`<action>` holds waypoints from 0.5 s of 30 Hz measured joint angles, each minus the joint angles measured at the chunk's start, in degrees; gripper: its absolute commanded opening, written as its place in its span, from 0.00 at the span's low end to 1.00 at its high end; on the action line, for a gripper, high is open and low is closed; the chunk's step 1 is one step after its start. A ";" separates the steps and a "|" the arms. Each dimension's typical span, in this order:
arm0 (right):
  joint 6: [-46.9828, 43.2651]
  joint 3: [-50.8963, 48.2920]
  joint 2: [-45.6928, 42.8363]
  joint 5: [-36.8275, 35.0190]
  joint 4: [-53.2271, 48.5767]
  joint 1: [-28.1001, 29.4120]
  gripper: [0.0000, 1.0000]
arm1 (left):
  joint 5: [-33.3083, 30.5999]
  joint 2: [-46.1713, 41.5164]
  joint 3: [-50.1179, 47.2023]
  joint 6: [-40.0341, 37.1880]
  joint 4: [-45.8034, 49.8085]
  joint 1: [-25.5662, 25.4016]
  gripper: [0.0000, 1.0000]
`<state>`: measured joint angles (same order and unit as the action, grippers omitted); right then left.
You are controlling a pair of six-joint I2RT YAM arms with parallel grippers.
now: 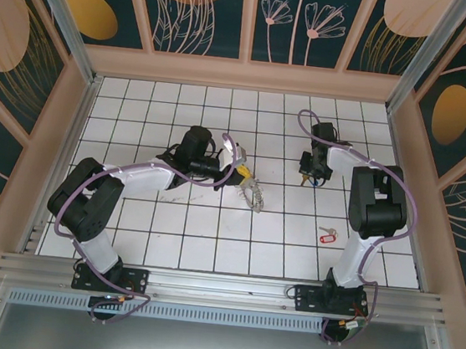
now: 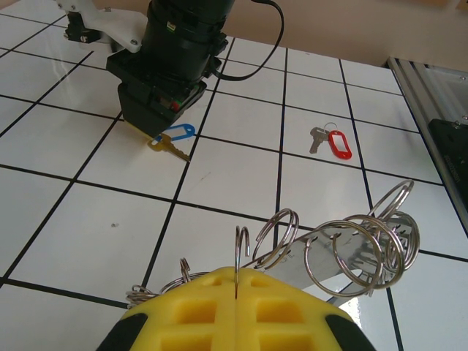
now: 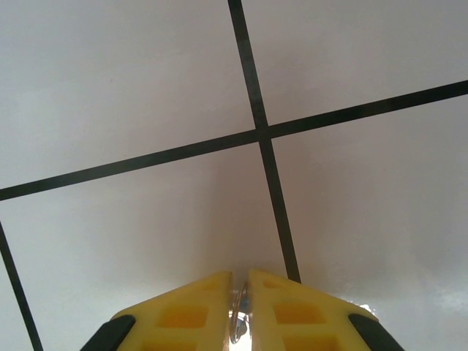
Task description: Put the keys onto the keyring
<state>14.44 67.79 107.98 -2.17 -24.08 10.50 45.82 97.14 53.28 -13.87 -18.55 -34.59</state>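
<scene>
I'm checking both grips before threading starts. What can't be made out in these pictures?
- Right wrist view: whatever sits between the right gripper's fingers is cut off by the bottom edge.
- Left wrist view: the right gripper's body hides part of the blue-tagged key; the left gripper covers the keyring's near rim.
- Top view: the red-tagged key is too small for detail.

Overhead we look down from behind the bases onto the whole desk (image 1: 209, 239). Left wrist camera sits low, facing the right arm (image 2: 175, 51) and red-tagged key (image 2: 336, 142) — both shared with overhead. Right wrist camera — close above tiles, facing down.
</scene>
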 measured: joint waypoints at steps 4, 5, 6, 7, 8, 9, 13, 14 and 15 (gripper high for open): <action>0.00 0.00 -0.09 -0.48 -0.15 0.00 0.12 | 0.00 0.00 0.00 0.00 0.15 0.00 0.00; 0.02 0.00 -0.09 -0.63 -0.20 0.00 0.13 | 0.00 0.00 0.00 0.00 0.20 0.00 0.00; 0.00 0.00 -0.09 -0.79 -0.20 0.00 0.14 | 0.00 0.00 0.00 0.00 0.31 0.00 0.00; 0.00 0.00 -0.09 -0.87 -0.20 0.00 0.14 | 0.02 0.00 0.02 0.00 0.37 0.00 0.00; 0.02 0.00 -0.09 -0.90 -0.20 0.00 0.15 | 0.00 0.00 0.02 0.00 0.37 0.00 0.00; 0.02 0.00 -0.11 -0.90 -0.20 0.00 0.15 | 0.02 0.00 0.02 0.00 0.37 0.00 0.00; 0.02 0.00 -0.31 -0.92 -0.22 0.00 0.13 | 0.00 0.00 0.11 0.00 0.39 0.00 0.00; 0.02 0.00 -0.37 -0.92 -0.24 0.00 0.13 | 0.02 0.00 0.11 0.00 0.39 0.00 0.00; 0.02 0.00 -0.46 -0.90 -0.24 0.00 0.13 | 0.02 0.00 0.11 0.00 0.39 0.00 0.00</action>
<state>14.46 67.79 107.53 -3.07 -24.32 10.50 45.84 97.14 53.39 -13.87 -18.15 -34.59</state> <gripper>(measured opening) 0.132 0.058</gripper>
